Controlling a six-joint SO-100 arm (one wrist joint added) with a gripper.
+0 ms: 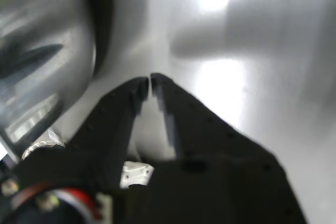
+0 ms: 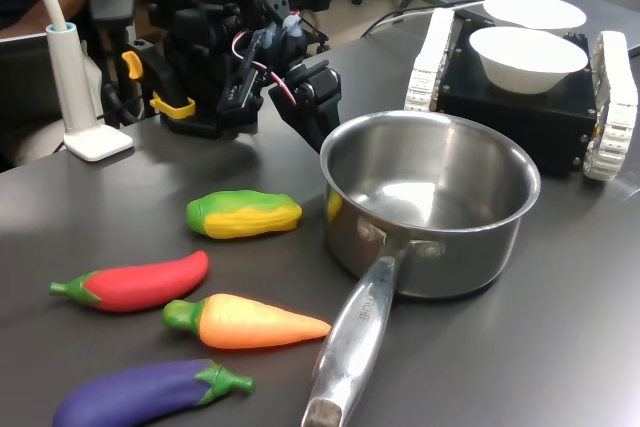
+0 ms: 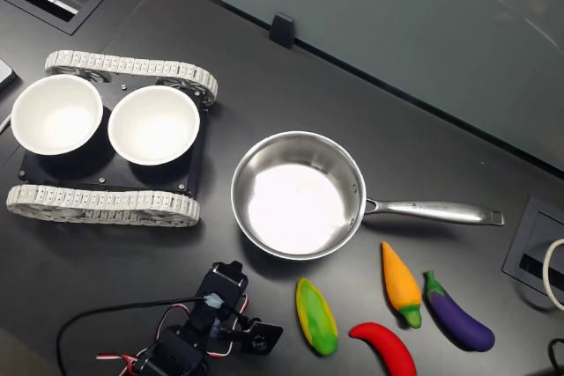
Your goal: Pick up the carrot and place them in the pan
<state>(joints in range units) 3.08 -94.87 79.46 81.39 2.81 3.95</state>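
The orange carrot point(image 2: 255, 322) point(image 3: 401, 283) lies on the dark table beside the pan's handle, with its green stem end toward the first exterior view's left. The steel pan point(image 2: 440, 247) point(image 3: 295, 204) stands empty in the middle, and its shiny wall point(image 1: 42, 51) fills one side of the wrist view. My gripper point(image 1: 149, 80) point(image 2: 318, 97) point(image 3: 256, 334) is low over the table just outside the pan's rim, on the side away from the handle and far from the carrot. Its black fingertips meet with nothing between them.
A yellow-green corn cob point(image 2: 243, 214), a red chili point(image 2: 135, 280) and a purple eggplant point(image 2: 140, 394) lie near the carrot. Two white bowls point(image 2: 527, 57) sit on a black tracked base beyond the pan. A white post on a base point(image 2: 75, 77) and a seated person are at the first exterior view's left.
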